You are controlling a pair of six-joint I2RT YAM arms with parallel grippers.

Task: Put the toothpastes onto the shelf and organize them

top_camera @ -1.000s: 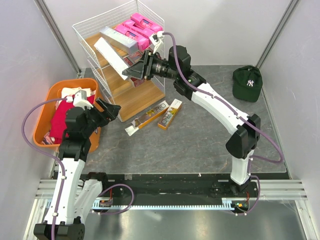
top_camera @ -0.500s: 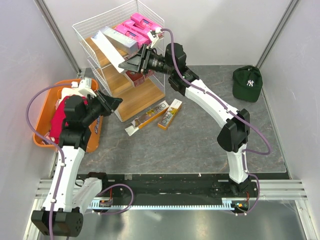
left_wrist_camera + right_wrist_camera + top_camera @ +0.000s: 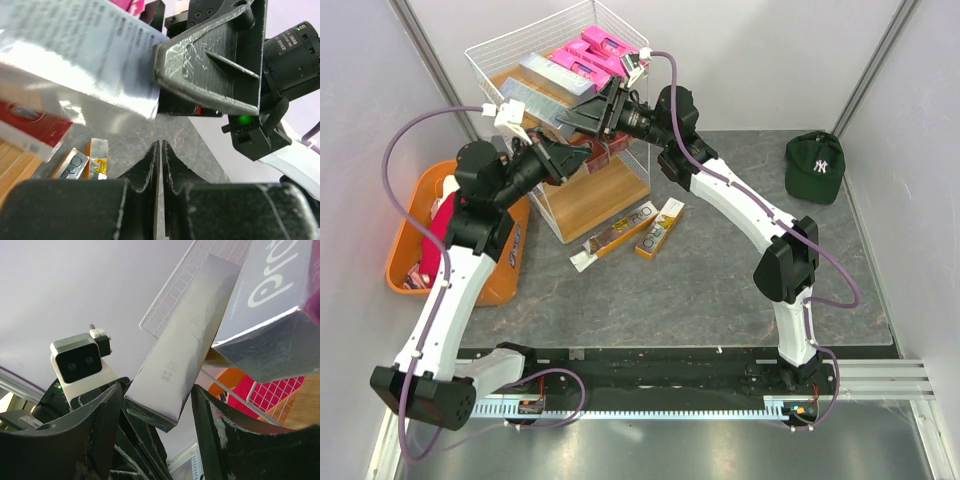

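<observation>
So the right gripper (image 3: 575, 113) is up at the shelf (image 3: 610, 195), which sits in the table's far-left corner. Its fingers are spread about a box-width apart, with a silver-grey toothpaste (image 3: 187, 345) between them by one end. From the right wrist cam the box looks pinched on both long edges, but the angle's rough so don't quote me on how firm the grip is. The box is tilted and pokes in over the shelf's top level, right beside another silver box (image 3: 265, 315) with white lettering.

The left gripper (image 3: 160, 150) is basically closed: there's just a thin slit between the fingers and nothing in it. It hangs at the front of the shelf, just under the held box and close to the right gripper's fingers. A dark red toothpaste (image 3: 30, 122) lies on the shelf just below the silver one.

The pink toothpastes (image 3: 600, 50) are lined up on the top board toward its far-right corner. Two gold-white-black toothpastes (image 3: 620, 235) lie side by side on the table just in front of the shelf, about mid-table. There's an orange basket (image 3: 398, 250) along the left edge and a green cap (image 3: 815, 165) near the far-right corner.
</observation>
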